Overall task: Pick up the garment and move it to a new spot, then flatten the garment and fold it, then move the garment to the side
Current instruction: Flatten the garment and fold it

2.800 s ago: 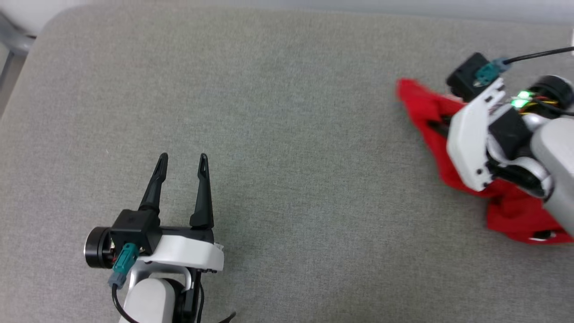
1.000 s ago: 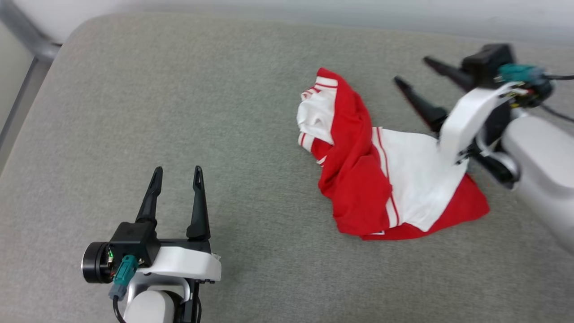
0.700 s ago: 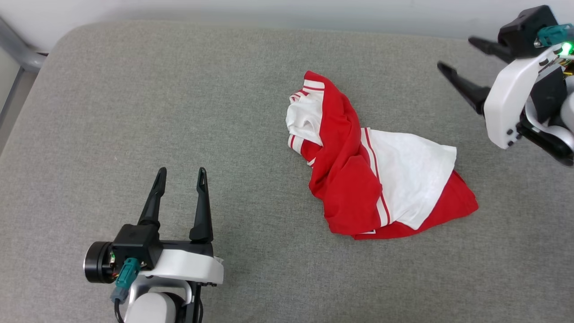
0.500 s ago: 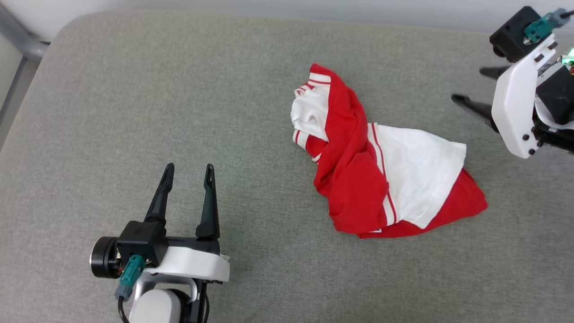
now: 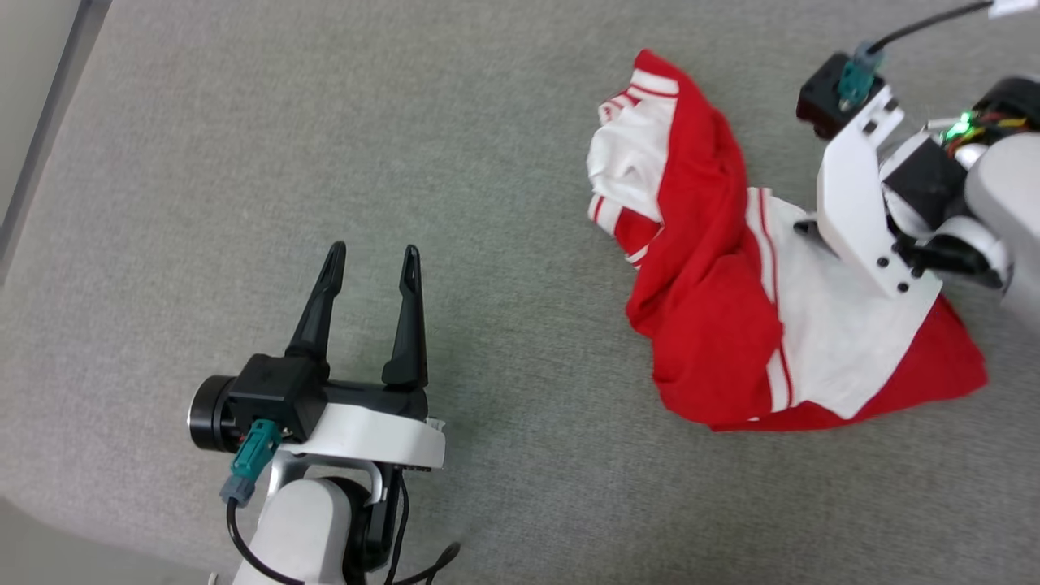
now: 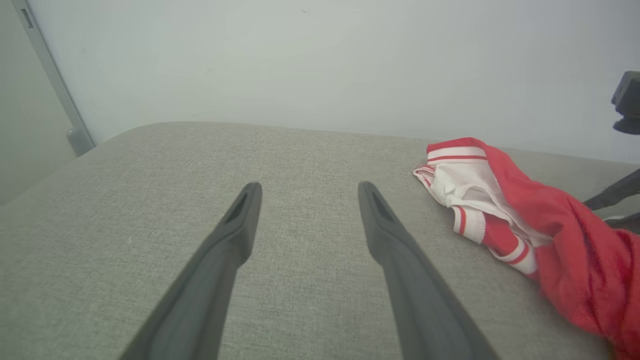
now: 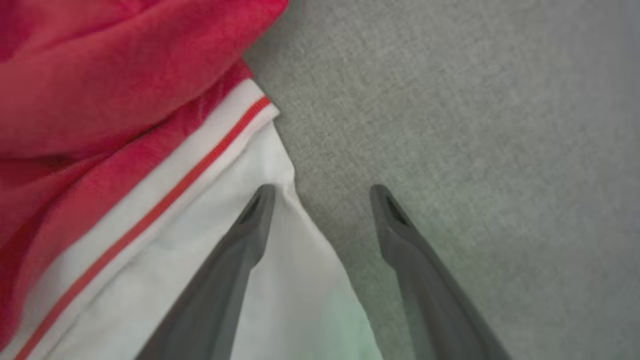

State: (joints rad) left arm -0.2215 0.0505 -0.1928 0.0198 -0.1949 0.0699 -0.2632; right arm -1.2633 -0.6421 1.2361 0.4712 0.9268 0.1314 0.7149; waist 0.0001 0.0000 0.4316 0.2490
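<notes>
While the shirt [image 5: 707, 325] is lying crumpled centre right on the grey cushion [image 5: 244, 122], the right gripper [image 7: 322, 191] is straddling its white sleeve edge, fingers apart. The left gripper [image 5: 370, 258] is sitting lower left, likewise spread.

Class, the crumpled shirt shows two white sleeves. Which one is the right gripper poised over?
The larger, spread-out sleeve nearer the robot: the right gripper, jaws open, straddles its edge. The small bunched sleeve lies farther off.
</notes>
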